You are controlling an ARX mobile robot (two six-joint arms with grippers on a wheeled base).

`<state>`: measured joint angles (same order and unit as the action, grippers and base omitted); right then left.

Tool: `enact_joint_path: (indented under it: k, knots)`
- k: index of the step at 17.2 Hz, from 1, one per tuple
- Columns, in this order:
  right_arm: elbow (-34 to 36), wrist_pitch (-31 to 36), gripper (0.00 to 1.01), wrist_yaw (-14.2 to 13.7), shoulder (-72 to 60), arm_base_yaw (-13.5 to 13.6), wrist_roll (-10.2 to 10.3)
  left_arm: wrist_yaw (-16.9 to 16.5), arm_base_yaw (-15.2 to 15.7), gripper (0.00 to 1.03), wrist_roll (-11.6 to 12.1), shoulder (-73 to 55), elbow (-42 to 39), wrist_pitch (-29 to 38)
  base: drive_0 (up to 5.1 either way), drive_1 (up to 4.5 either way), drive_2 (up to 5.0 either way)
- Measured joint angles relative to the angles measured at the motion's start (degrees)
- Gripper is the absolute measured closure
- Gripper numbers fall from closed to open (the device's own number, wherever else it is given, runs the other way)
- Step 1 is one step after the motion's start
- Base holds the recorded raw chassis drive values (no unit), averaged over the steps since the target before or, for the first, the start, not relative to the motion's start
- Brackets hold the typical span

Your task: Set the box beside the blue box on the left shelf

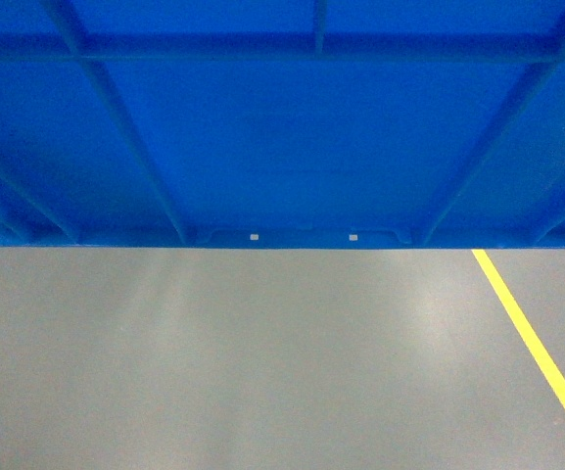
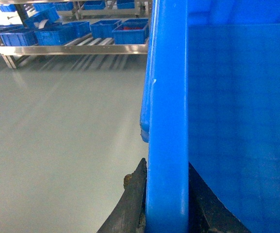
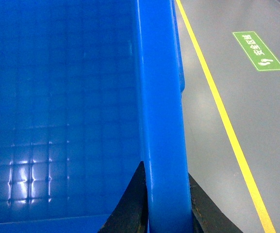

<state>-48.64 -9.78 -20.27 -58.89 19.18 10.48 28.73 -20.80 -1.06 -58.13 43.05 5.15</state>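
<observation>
Our left gripper point(image 2: 166, 213) and right gripper point(image 3: 165, 208) each pinch a rim of the blue crate point(image 1: 282, 127), fingers astride it

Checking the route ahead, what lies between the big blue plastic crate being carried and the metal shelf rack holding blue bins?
In the left wrist view, only bare grey floor separates the blue ribbed plastic crate from the metal shelf rack.

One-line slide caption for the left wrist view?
Left gripper clamps the blue crate rim; shelf of blue boxes across grey floor.
</observation>
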Motion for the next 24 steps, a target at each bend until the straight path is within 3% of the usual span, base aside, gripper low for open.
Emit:
enact_joint_path:
  k: [24]
  knots:
    - [0.1, 0.1, 0.91, 0.1, 0.0, 0.0, 0.0, 0.1, 0.0, 0.91, 0.0, 0.0, 0.0, 0.0, 0.0, 4.16, -4.1]
